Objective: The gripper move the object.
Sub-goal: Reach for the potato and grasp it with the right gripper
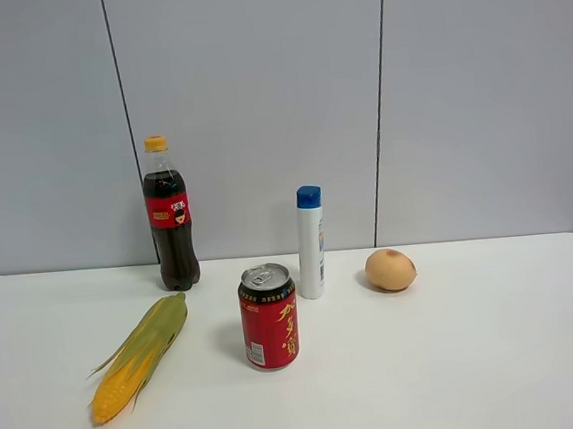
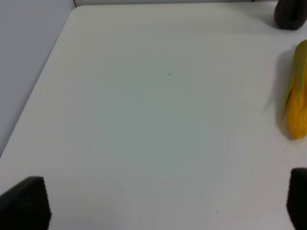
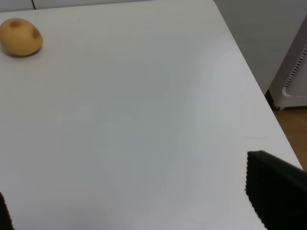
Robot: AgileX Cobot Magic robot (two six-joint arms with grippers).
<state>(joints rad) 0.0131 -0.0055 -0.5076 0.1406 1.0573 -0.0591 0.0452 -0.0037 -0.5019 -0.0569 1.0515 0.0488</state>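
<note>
The small round tan-orange fruit (image 1: 390, 269) with a brownish dimple sits on the white table (image 1: 480, 358), right of the white bottle, and also shows far off in the right wrist view (image 3: 20, 37). Neither arm shows in the exterior high view. My right gripper (image 3: 139, 203) is open and empty over bare table near the right edge, well away from the fruit. My left gripper (image 2: 162, 201) is open and empty over the table's left part, with the corn cob (image 2: 297, 98) off to one side.
A corn cob (image 1: 138, 358) lies front left. A red can (image 1: 268, 316) stands in the middle, a white bottle with a blue cap (image 1: 311, 240) behind it, and a cola bottle (image 1: 170, 217) back left. The table's right edge (image 3: 249, 67) drops to the floor.
</note>
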